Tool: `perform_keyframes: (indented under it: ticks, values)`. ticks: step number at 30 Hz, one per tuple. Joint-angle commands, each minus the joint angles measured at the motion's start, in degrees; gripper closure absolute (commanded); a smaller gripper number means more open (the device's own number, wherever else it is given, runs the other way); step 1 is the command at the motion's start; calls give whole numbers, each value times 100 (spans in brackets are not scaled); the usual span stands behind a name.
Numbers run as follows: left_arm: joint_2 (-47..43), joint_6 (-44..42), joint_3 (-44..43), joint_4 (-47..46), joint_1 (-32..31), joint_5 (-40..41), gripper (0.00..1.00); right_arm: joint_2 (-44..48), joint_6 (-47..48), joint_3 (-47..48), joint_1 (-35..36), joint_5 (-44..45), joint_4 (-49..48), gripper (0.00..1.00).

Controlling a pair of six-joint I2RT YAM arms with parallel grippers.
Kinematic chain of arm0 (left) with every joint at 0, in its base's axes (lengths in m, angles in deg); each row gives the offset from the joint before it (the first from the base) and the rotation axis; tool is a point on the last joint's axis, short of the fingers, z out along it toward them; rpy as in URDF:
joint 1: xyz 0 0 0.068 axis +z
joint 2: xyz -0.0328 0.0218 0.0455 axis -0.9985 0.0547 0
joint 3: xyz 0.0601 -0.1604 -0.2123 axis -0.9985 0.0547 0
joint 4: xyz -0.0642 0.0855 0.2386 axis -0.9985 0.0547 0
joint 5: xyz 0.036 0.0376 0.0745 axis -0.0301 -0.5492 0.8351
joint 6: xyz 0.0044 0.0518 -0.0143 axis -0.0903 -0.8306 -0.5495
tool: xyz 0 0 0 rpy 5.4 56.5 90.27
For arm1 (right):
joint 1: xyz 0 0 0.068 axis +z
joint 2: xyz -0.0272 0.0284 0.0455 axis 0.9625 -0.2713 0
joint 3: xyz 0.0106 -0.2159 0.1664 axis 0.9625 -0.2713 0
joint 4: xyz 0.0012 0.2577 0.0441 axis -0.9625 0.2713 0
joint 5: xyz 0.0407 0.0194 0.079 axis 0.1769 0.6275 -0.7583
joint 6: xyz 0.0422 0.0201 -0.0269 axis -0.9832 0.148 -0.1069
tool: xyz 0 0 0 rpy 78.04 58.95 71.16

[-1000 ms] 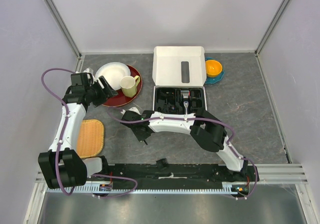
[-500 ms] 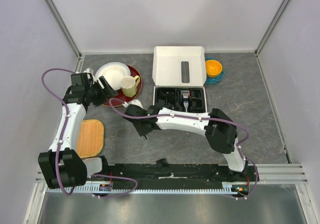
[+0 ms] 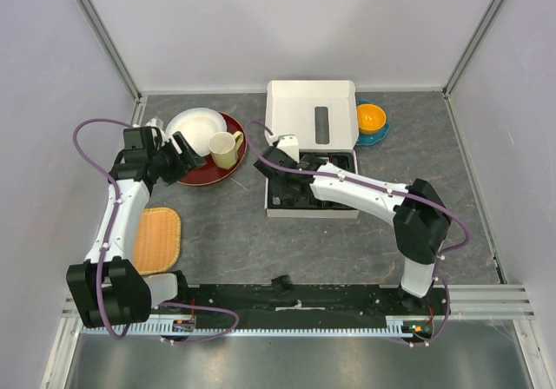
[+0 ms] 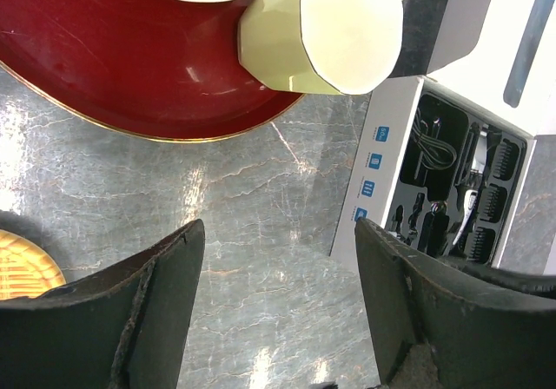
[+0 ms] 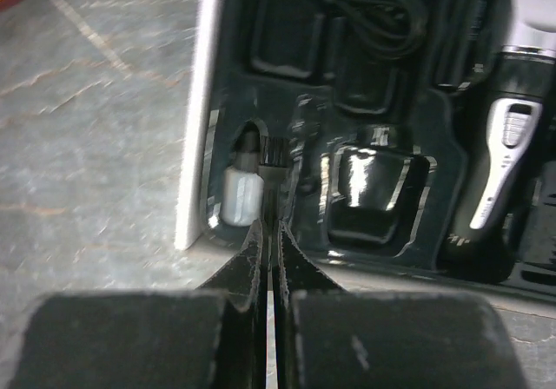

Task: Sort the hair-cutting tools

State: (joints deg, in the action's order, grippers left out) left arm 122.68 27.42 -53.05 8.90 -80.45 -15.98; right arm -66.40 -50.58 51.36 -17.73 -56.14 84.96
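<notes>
A thin black brush [image 5: 274, 153] is pinched between the fingers of my right gripper [image 5: 271, 224], which is shut on it. It hangs over the front left corner of the black tray [image 3: 340, 200] in the white box [image 3: 310, 111], beside a small white bottle [image 5: 241, 194]. The black-and-silver clipper [image 5: 502, 168] lies in the tray to the right, with black comb attachments [image 4: 492, 203] at its far end. My left gripper [image 4: 278, 228] stands open and holds nothing, above the front edge of the red plate [image 4: 130, 68].
On the red plate [image 3: 228, 174] sit a white plate [image 3: 195, 131] and a pale yellow cup [image 3: 226, 148]. An orange bowl on a teal saucer [image 3: 371, 118] is right of the box lid. A woven mat [image 3: 157, 240] lies at the left, and a small black piece [image 3: 281, 281] sits by the near rail.
My right arm swung from the table left of the box up and to the right, over the tray's left end, staying shut on the brush. The left arm has not moved.
</notes>
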Motion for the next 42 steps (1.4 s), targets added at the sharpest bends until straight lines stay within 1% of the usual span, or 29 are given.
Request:
perform_keyframes:
  ticks: [1, 10, 28, 42]
  values:
    - [-147, 135, 13, -181, 44, -176, 24, 317, -580, -342, -213, 370, -506, 100]
    - [-138, 135, 13, -181, 44, -202, 24, 97, -818, -421, -301, 669, -788, 100]
    - [-138, 127, 22, -190, 44, -237, 24, -228, -888, -509, -310, 607, -797, 100]
    - [-147, 118, 22, -181, 44, -237, 24, -211, -897, -667, -318, 643, -797, 100]
